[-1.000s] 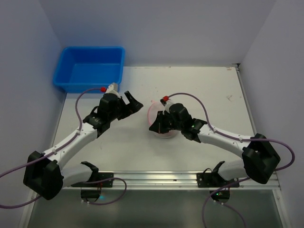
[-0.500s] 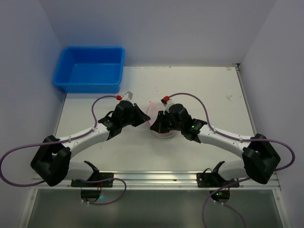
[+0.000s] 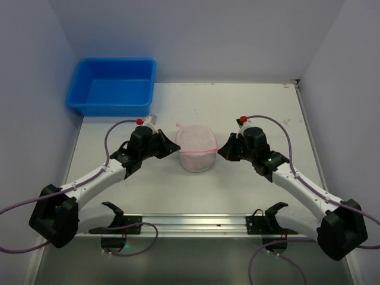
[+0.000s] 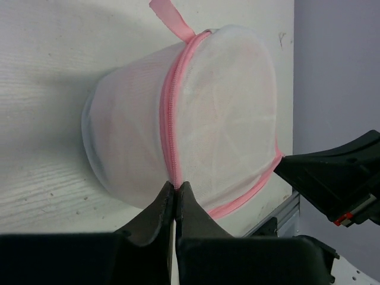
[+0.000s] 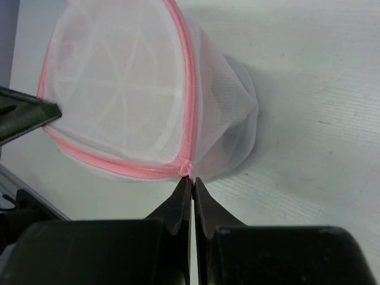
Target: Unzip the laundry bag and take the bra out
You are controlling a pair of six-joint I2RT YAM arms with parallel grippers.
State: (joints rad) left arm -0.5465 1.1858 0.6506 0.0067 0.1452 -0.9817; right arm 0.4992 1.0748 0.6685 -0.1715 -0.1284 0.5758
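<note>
Laundry bag sits mid-frame in the top view, looks zipped, pinched between left gripper and right gripper, both clenched on its pink zipper rim. Risk: fingertip-only grips slip off. Neither is clearly on the zipper pull, so pulling may just drag the bag.

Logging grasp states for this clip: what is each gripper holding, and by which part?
Both hold the laundry bag by its pink zipper rim: the left gripper pinches the rim on one side, the right gripper on the opposite side.
</note>
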